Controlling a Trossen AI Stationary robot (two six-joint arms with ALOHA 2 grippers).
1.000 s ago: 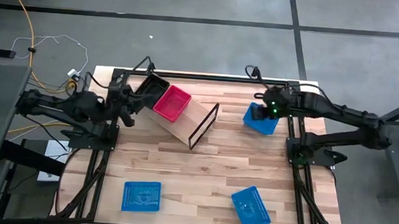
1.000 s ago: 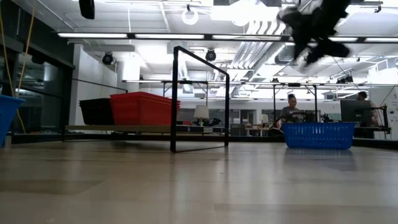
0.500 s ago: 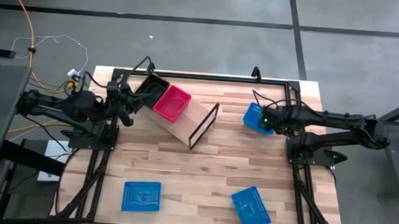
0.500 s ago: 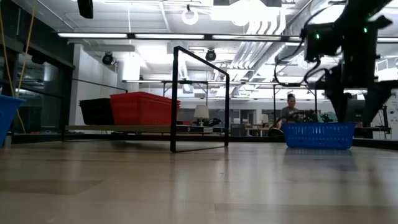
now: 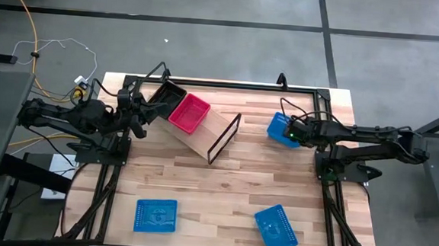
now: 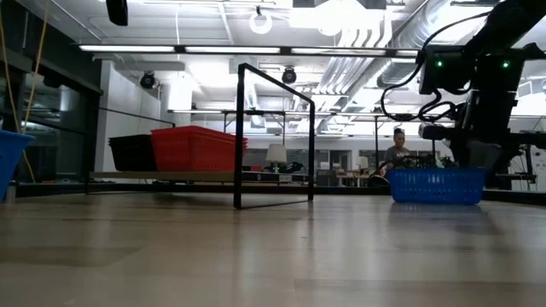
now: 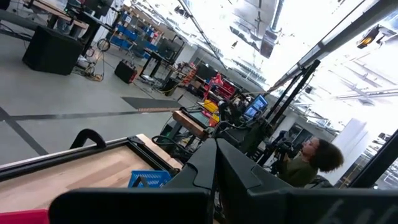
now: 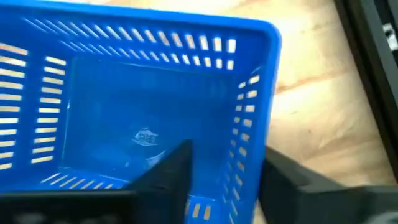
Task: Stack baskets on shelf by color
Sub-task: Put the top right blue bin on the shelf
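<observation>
My right gripper [image 5: 289, 131] [image 8: 230, 155] is down at a blue basket [image 5: 277, 127] [image 6: 437, 185] standing on the table's far right. It is open and straddles the basket's side wall [image 8: 252, 124], one finger [image 8: 171, 168] inside and one [image 8: 292, 177] outside. The wooden shelf [image 5: 203, 133] lies slantwise at far centre, its black frame [image 5: 226, 137] at the near end. A red basket [image 5: 189, 113] and a black basket [image 5: 168, 97] sit on it. My left gripper [image 5: 142, 112] [image 7: 216, 168] waits, shut, beside the black basket. My right gripper comes from above, pointing down, with its fingers on either side of the blue basket's side wall [image 8: 249, 93]. I cannot tell whether either finger touches the wall or the basket's floor. The basket rests flat on the table.
Two more blue baskets [image 5: 156, 215] [image 5: 276, 227] lie near the table's near edge. Bare wood lies between them and the shelf. Black arm mounts [image 5: 103, 150] [image 5: 339, 165] stand at both sides. A person [image 6: 398, 152] sits far behind the table.
My right gripper has come down from high above the blue basket to its level, shifting slightly toward the table's right and near edges, so its fingers now straddle the side wall. The basket has stayed where it was.
</observation>
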